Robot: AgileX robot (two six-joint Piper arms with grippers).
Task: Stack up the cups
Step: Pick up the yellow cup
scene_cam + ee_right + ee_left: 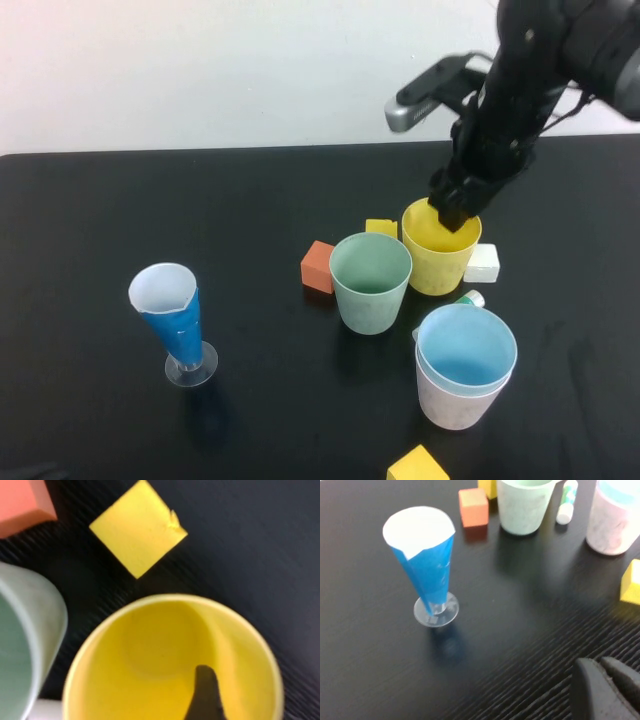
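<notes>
The yellow cup (438,262) stands upright behind the green cup (370,283). My right gripper (455,212) hangs over the yellow cup's far rim, open. One dark finger (205,696) reaches inside the yellow cup (150,650), clear of its wall; the other finger is out of view. The light blue cup (466,348) sits nested in the pink cup (455,405) at the front right. My left gripper (600,664) is shut and empty, well above the table, apart from the green cup (522,510) and the pink cup (612,522).
A blue-and-white paper cone (170,315) stands on a clear base at the left. Around the cups lie an orange block (318,266), a yellow block (381,228), a white block (482,263) and a marker (470,298). Another yellow block (418,465) lies at the front edge.
</notes>
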